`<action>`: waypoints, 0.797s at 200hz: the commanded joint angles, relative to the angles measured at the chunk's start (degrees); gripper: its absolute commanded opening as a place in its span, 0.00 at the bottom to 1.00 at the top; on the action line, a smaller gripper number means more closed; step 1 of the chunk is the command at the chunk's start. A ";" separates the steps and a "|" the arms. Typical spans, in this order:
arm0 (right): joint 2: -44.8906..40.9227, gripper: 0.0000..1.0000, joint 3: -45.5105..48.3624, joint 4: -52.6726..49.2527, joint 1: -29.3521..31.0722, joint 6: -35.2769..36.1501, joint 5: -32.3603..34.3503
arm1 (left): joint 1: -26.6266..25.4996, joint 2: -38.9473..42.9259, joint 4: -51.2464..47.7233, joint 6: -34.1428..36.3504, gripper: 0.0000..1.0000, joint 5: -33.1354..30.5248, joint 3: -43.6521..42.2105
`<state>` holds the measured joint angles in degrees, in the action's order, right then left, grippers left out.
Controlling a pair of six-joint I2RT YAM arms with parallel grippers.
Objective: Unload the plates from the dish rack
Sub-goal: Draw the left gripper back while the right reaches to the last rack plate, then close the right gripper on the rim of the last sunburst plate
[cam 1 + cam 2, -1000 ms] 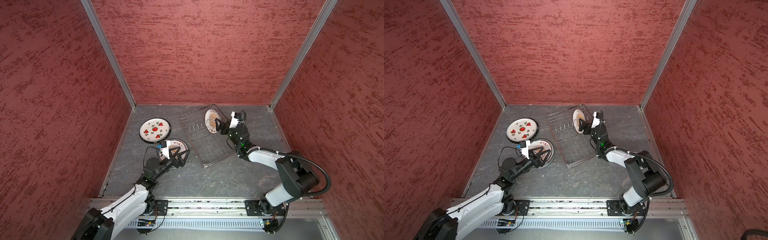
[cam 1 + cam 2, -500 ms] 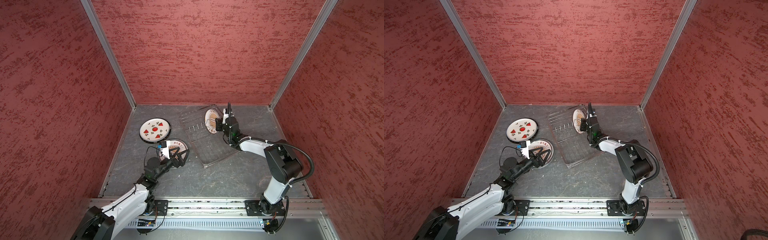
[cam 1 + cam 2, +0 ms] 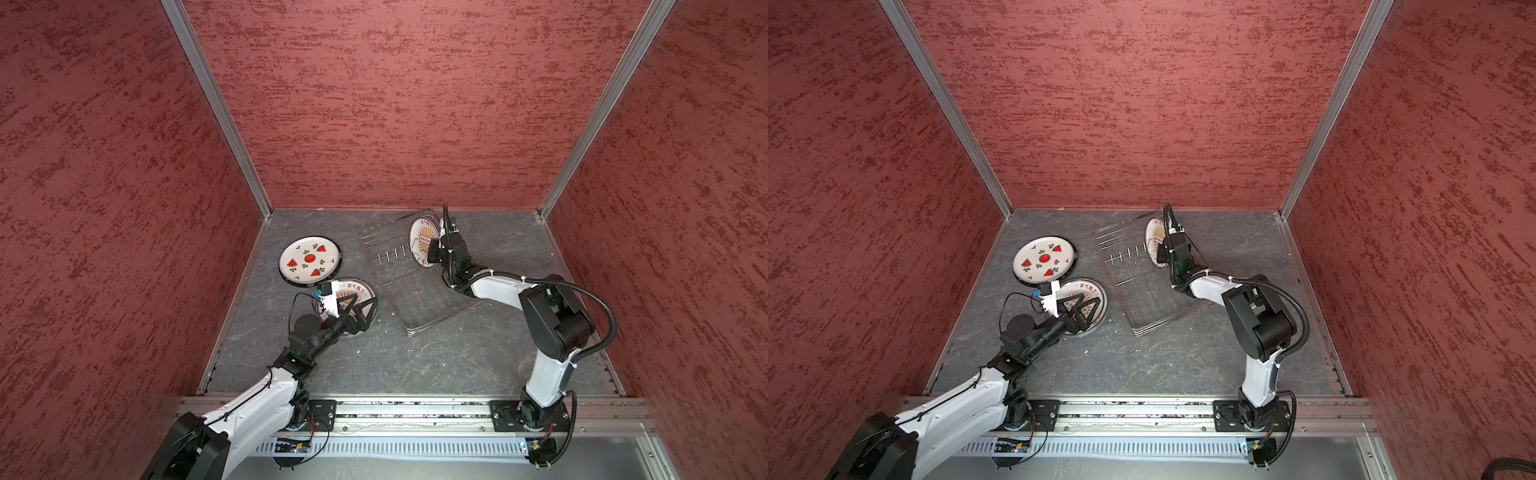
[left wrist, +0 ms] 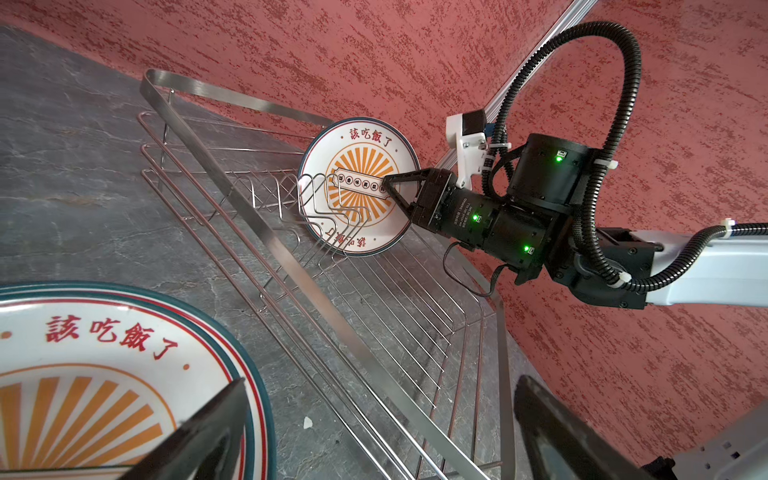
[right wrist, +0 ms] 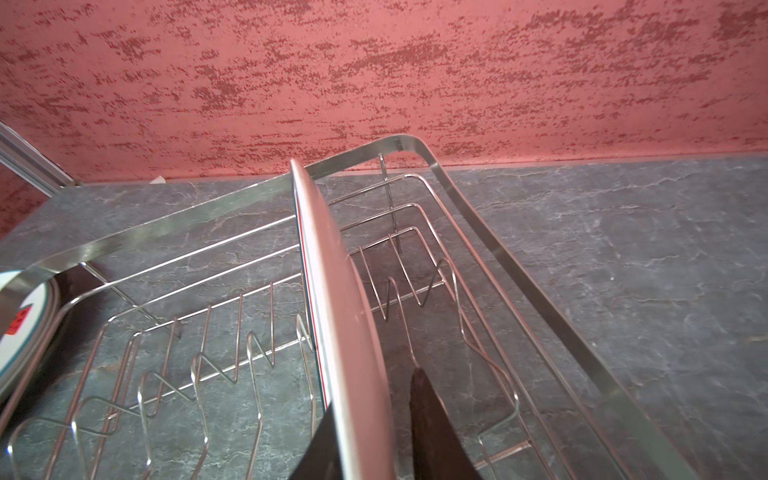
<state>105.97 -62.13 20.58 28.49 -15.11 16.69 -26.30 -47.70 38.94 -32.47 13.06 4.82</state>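
fingers (image 5: 436,436) of right hand (image 3: 431,250) astride rim of racked plate (image 4: 365,156), clamp unclear; left hand (image 3: 365,299) wide apart

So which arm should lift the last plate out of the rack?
Right: the right gripper straddles the upright plate in the dish rack; the left gripper is open over a flat plate.

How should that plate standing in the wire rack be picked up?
I'd pinch the plate by the rim facing the robot, above the prongs, one finger on each face. It stands on edge in the rack, prongs beside its lower part, and the rack's bare bed leaves room to come in edge-on.
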 commanded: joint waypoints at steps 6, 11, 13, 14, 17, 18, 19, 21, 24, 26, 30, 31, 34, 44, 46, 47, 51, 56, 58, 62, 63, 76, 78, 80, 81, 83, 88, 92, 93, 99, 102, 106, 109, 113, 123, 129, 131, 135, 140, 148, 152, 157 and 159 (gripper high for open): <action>0.31 0.22 -1.98 -0.37 0.51 1.58 2.47 | 0.38 0.24 -0.79 1.24 0.99 -1.08 0.03; 0.29 0.22 -1.94 -0.36 0.46 1.64 2.43 | 0.38 0.24 -0.82 1.26 0.99 -1.08 -0.02; 0.35 0.21 -1.94 -0.36 0.54 1.66 2.37 | 0.38 0.22 -0.87 1.24 0.99 -1.17 -0.06; 0.32 0.21 -1.94 -0.36 0.57 1.66 2.38 | 0.38 0.23 -0.87 1.25 0.99 -1.18 -0.07; 0.27 0.21 -1.94 -0.36 0.59 1.73 2.37 | 0.36 0.23 -0.88 1.27 0.99 -1.20 -0.07; 0.28 0.21 -1.94 -0.36 0.55 1.74 2.38 | 0.37 0.24 -0.88 1.27 0.99 -1.24 -0.07; 0.28 0.20 -1.94 -0.36 0.58 1.75 2.38 | 0.37 0.19 -0.88 1.22 0.99 -1.26 -0.07; 0.35 0.20 -1.90 -0.36 0.55 1.75 2.32 | 0.38 0.16 -0.88 1.26 0.99 -1.32 -0.10; 0.31 0.20 -1.86 -0.32 0.55 1.88 2.30 | 0.38 0.21 -0.95 1.27 0.99 -1.41 -0.08; 0.29 0.19 -1.86 -0.29 0.59 1.89 2.25 | 0.38 0.23 -0.96 1.22 0.99 -1.45 -0.01; 0.29 0.19 -1.79 -0.20 0.68 1.93 2.28 | 0.38 0.22 -1.05 1.24 0.99 -1.52 0.01; 0.29 0.19 -1.79 -0.20 0.68 1.93 2.28 | 0.38 0.27 -1.05 1.25 0.99 -1.53 0.01; 0.35 0.18 -1.73 -0.12 0.69 1.93 2.31 | 0.38 0.23 -1.13 1.24 0.99 -1.58 0.06; 0.19 0.17 -1.45 0.30 0.77 2.02 2.67 | 0.38 0.24 -1.15 1.09 0.99 -1.74 0.01; 0.15 0.17 -1.43 0.37 0.78 2.06 2.75 | 0.38 0.20 -1.15 1.09 0.99 -1.75 0.01; 0.13 0.17 -1.38 0.44 0.78 2.04 2.78 | 0.38 0.18 -1.15 1.14 0.99 -1.78 0.01; 0.11 0.15 -1.16 0.74 0.85 2.04 2.95 | 0.38 0.16 -1.15 1.13 0.99 -1.84 0.01; -0.10 0.13 -0.99 1.06 0.86 1.94 3.06 | 0.38 0.03 -1.15 1.01 0.99 -1.89 0.00; -0.10 0.13 -0.91 1.16 0.86 1.89 3.06 | 0.38 0.01 -1.10 1.05 0.99 -1.90 0.01; -0.12 0.12 -0.76 1.34 0.95 1.97 3.17 | 0.38 -0.01 -1.06 1.04 1.00 -1.90 0.01; -0.19 0.11 -0.73 1.42 0.95 2.01 3.11 | 0.38 -0.02 -1.06 1.07 0.99 -1.85 0.01; -0.33 0.11 -0.64 1.60 1.13 2.44 3.32 | 0.38 -0.05 -1.06 0.93 0.99 -1.74 0.01; -0.37 0.11 -0.67 1.64 1.19 2.50 3.41 | 0.38 -0.03 -0.99 0.92 0.99 -1.79 0.04; -0.41 0.11 -0.66 1.70 1.21 2.53 3.48 | 0.38 -0.02 -0.97 0.92 0.99 -1.74 -0.02; -0.46 0.11 -0.64 1.72 1.21 2.54 3.50 | 0.38 0.02 -0.97 0.96 1.00 -1.77 -0.05; -0.49 0.11 -0.70 1.74 1.26 2.61 3.54 | 0.38 -0.01 -0.90 0.95 0.99 -1.80 -0.05; -0.58 0.11 -0.63 1.83 1.34 2.72 3.65 | 0.38 -0.04 -0.88 1.00 0.99 -1.79 -0.07; -0.58 0.11 -0.70 1.91 1.39 2.86 3.78 | 0.38 0.06 -0.89 0.93 0.99 -1.87 -0.07; -0.58 0.11 -0.71 1.87 1.39 2.88 3.78 | 0.38 0.06 -0.88 0.97 0.99 -1.88 -0.03; -0.68 0.11 -0.80 1.71 1.39 2.95 3.86 | 0.38 0.04 -0.99 0.94 1.00 -1.95 -0.08; -0.76 0.11 -0.87 1.66 1.46 3.04 3.92 | 0.38 0.02 -0.97 0.95 0.99 -1.94 -0.15; -0.91 0.11 -0.89 1.66 1.48 3.14 4.01 | 0.38 0.02 -0.97 0.95 0.99 -2.04 -0.08; -0.98 0.11 -0.89 1.66 1.55 3.16 4.10 | 0.38 -0.02 -0.97 0.94 0.99 -2.07 -0.10; -1.14 0.11 -0.89 1.63 1.57 3.37 4.23 | 0.38 0.14 -1.05 1.00 0.99 -2.06 -0.07; -1.46 0.11 -0.72 1.96 1.65 3.72 4.58 | 0.38 0.15 -1.07 0.92 0.99 -2.05 -0.07; -1.81 0.11 -0.63 2.01 1.65 3.98 4.73 | 0.38 0.15 -1.08 1.00 0.99 -2.07 -0.08; -1.93 0.11 -0.58 2.05 1.65 4.05 4.75 | 0.38 0.15 -1.06 0.96 0.99 -2.07 -0.08; -2.05 0.11 -0.54 2.01 1.66 4.25 4.78 | 0.38 0.13 -1.06 1.00 0.99 -2.15 -0.13; -2.31 0.11 -0.47 2.02 1.61 4.34 4.81 | 0.38 0.09 -1.06 0.99 0.99 -2.23 -0.19; -2.87 0.11 -0.32 2.25 1.74 4.76 4.74 | 0.38 0.02 -1.07 1.00 0.99 -2.34 -0.08; -3.12 0.11 -0.20 2.41 1.74 5.03 4.68 | 0.38 0.06 -1.02 0.99 0.99 -2.34 -0.07; -3.51 0.11 0.13 2.76 1.83 5.38 4.50 | 0.38 -0.01 -0.97 0.95 0.99 -2.34 -0.08; -3.72 0.11 0.27 2.94 1.83 5.49 4.39 | 0.38 -0.02 -0.97 0.95 0.99 -2.34 -0.08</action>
<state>105.86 -62.41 20.95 29.91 -11.29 19.00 -26.30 -47.68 37.95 -32.47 11.44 4.82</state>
